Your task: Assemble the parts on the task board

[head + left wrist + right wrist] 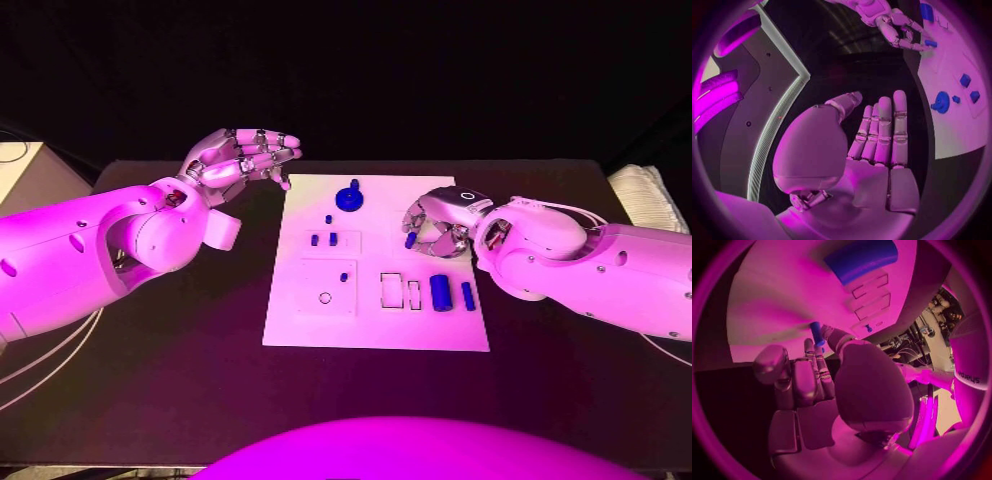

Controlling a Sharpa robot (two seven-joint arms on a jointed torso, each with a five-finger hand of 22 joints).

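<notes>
**Right hand pinches a small blue peg over the board; left hand released and raised**

Head view: the white task board [378, 265] lies flat on the black table [173, 380]. The right hand [437, 222] hangs over the board's right half, fingers curled around a short blue peg [411, 240] that stands nearly upright in its fingertips. Just beyond that hand's fingers sits a blue gear with a stem [349, 196]. Below the hand lie a thick blue cylinder [440, 293] and a thinner blue pin [467, 295], side by side, beside two rectangular slots [392, 290]. Three small blue pieces [325, 238] sit between the two hands. The left hand [238, 157] is lifted off the board's far left corner, fingers loosely spread, grasping nothing.

Left wrist view: the left hand [873, 145] shows a flat palm with straight fingers, empty. Past its fingertips lie the gear [941, 102] and the right hand [901, 27].

Right wrist view: the right hand [826, 380] grips the peg [817, 333] at its fingertips, over the board [773, 305]; the thick cylinder [861, 260] lies farther out.
</notes>
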